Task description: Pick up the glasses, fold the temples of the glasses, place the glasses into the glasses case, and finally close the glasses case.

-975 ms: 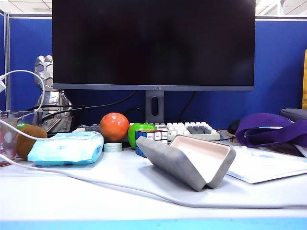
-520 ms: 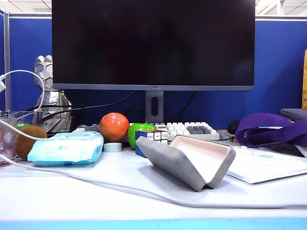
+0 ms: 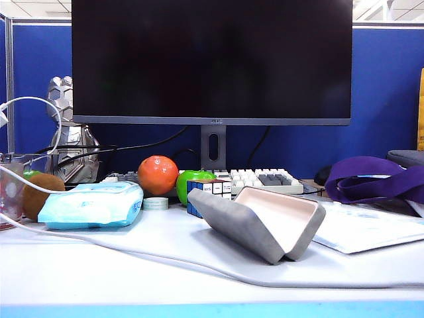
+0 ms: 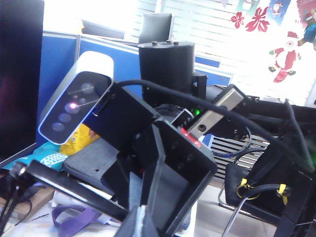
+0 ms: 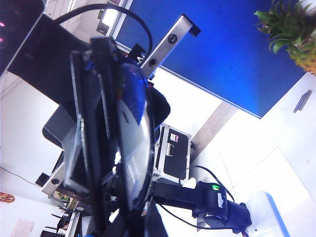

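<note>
The glasses case (image 3: pixel 265 222) lies open on the white table, grey shell outside and pale lining showing; neither arm nor the glasses appears in the exterior view. In the right wrist view the glasses (image 5: pixel 131 133) fill the picture, one clear lens edge-on in its thin black frame, with my right gripper (image 5: pixel 133 224) shut on them. In the left wrist view a long black temple (image 4: pixel 74 190) runs down into my left gripper (image 4: pixel 140 224), whose fingers stand pressed together on it. The right arm's hand and white camera (image 4: pixel 74 108) loom just behind.
Around the case stand a light-blue tissue pack (image 3: pixel 93 204), an orange (image 3: pixel 158 175), a green apple (image 3: pixel 192 177), a puzzle cube (image 3: pixel 211 191), a keyboard (image 3: pixel 265 179) and a purple-strapped bag (image 3: pixel 371 179). A white cable (image 3: pixel 132 255) crosses the table's front. A monitor (image 3: pixel 212 59) rises behind.
</note>
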`<state>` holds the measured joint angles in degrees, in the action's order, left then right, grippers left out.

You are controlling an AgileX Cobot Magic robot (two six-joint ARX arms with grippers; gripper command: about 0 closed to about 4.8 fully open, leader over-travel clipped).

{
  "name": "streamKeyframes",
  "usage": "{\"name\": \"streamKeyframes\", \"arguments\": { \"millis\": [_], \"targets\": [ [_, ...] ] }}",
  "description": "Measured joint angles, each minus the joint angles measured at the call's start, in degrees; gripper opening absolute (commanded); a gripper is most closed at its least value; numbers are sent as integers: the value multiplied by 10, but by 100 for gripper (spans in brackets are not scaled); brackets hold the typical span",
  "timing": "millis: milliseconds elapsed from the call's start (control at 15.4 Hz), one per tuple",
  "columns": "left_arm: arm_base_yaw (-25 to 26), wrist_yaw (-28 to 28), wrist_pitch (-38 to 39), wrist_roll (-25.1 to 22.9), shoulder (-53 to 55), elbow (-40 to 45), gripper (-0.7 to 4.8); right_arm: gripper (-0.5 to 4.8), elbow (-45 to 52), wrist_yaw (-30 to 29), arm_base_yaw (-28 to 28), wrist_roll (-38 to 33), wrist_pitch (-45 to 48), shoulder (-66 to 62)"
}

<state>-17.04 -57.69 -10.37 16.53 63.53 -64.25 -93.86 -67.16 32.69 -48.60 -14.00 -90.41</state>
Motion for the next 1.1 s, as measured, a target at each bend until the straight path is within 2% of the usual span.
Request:
{"name": "streamKeyframes", "arguments": {
  "millis": [130, 260, 390, 650, 845, 1105],
  "targets": [
    [0, 5, -24, 0, -4, 0, -5, -1, 0, -1, 0, 11, 11, 0],
    [0, 52, -55, 0, -27, 1, -6, -1, -2, 6, -6, 21, 57, 3],
    [0, 86, -71, -10, -56, 1, -6, -1, -2, 53, -23, 10, 73, 5],
    [0, 90, -76, -43, -90, 1, -6, -1, -1, 141, -35, -111, 73, 5],
    [0, 119, -76, -55, -97, 1, -6, -1, -1, 145, -35, -160, 116, 4],
    [0, 107, -60, -66, -98, 1, -5, -1, -2, 169, -35, -269, 236, 4]
  ]
}}
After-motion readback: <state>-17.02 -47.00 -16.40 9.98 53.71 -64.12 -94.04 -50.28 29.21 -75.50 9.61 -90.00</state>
